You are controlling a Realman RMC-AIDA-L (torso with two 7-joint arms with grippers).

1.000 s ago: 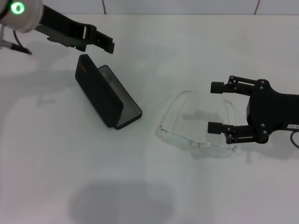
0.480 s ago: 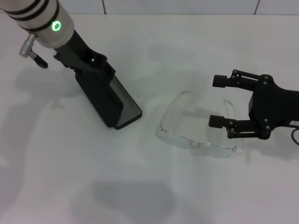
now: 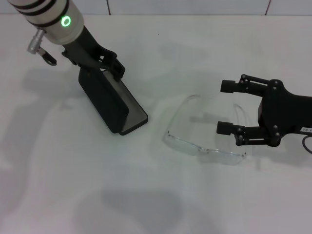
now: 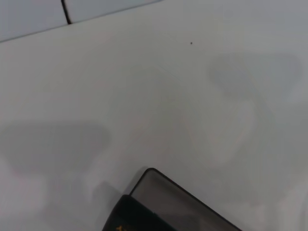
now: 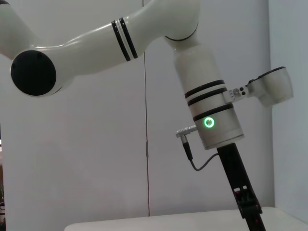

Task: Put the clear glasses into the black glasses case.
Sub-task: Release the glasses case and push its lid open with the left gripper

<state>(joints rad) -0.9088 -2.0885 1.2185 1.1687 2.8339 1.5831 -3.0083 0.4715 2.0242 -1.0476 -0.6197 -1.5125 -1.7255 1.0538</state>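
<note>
Head view, near to far: clear glasses (image 3: 204,130) lying open on white table (image 3: 73,185), right of centre, lens bar toward the near edge, arms pointing far. Just beside, on the right, right gripper (image 3: 228,107) low over the table, fingers spread wide, near finger close to the right arm of the glasses, nothing held. Farther left, black case (image 3: 113,102) standing open, grey lining showing, lid raised on its left. Left gripper (image 3: 111,68) down at the far end of the case; whether its fingers are open or closed cannot be told. Step in hand, by judgement: left gripper reaching down to the case, likely to steady it. Next move calls for closing on the thin frame, then lifting and carrying it left into the case. Beyond: plain white tabletop, pale wall panels behind.
</note>
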